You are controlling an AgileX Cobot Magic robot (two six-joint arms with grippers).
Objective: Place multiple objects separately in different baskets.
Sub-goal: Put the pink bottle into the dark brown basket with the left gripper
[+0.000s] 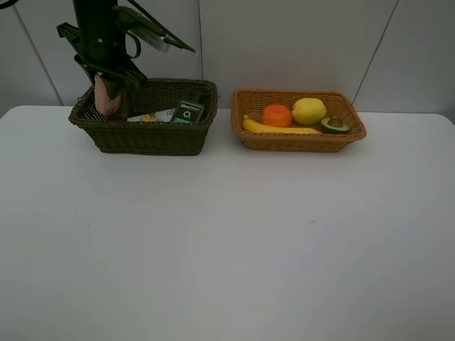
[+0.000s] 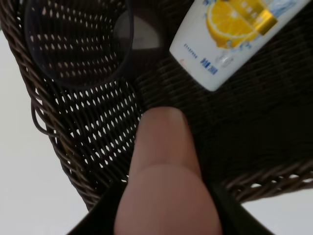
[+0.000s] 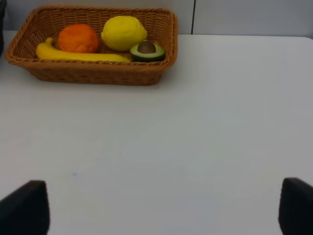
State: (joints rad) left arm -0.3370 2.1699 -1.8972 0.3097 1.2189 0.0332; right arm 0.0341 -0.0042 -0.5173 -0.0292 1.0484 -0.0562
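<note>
Pink and blurred from closeness, the small pink bottle (image 2: 166, 191) fills the lower part of the left wrist view, clamped between the dark fingers of the left gripper (image 1: 108, 91), whose tips are cut off at the frame edge. From the high camera the bottle hangs at the left end of the dark olive-brown basket (image 1: 146, 135), partly hidden by the arm. Beneath it the translucent mauve cup (image 2: 78, 41) lies against the basket's weave, hard to make out, and the white blue-capped bottle (image 2: 234, 34) lies beside it, its cap out of frame. A dark green box (image 1: 188, 111) lies further right in the same basket. Only the two fingertips of the right gripper (image 3: 161, 205) show, spread wide over bare white table (image 3: 195, 137), holding nothing. Well ahead of it, the orange-tan basket (image 3: 93, 73) holds the banana (image 3: 78, 55), orange (image 3: 78, 38), lemon (image 3: 123, 33) and halved avocado (image 3: 147, 51).
</note>
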